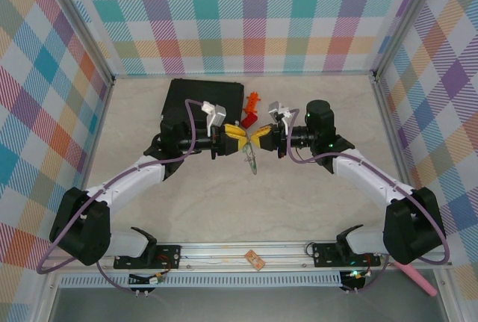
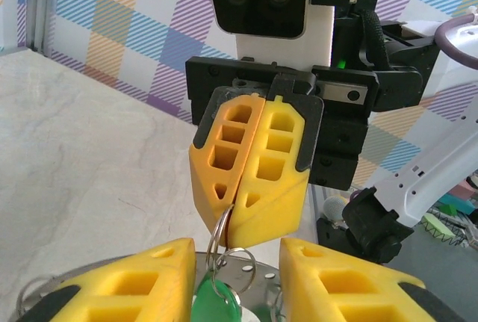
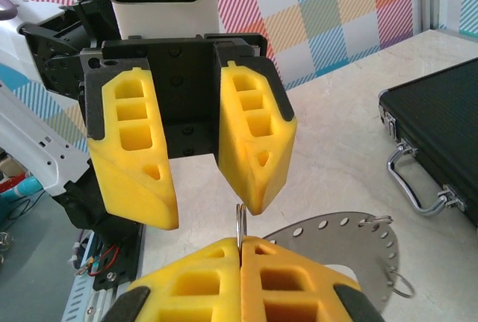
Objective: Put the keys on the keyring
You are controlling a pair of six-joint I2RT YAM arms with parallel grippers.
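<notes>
The right end effector (image 2: pixel 235 232) is pinched together on a small wire ring (image 3: pixel 240 221), from which a green key tag (image 2: pixel 216 299) hangs. Facing it, the left end effector (image 3: pixel 209 214) stands apart around that tag. The flat grey keyring (image 3: pixel 328 236) hangs just below them, above the tabletop (image 1: pixel 314 202).
</notes>
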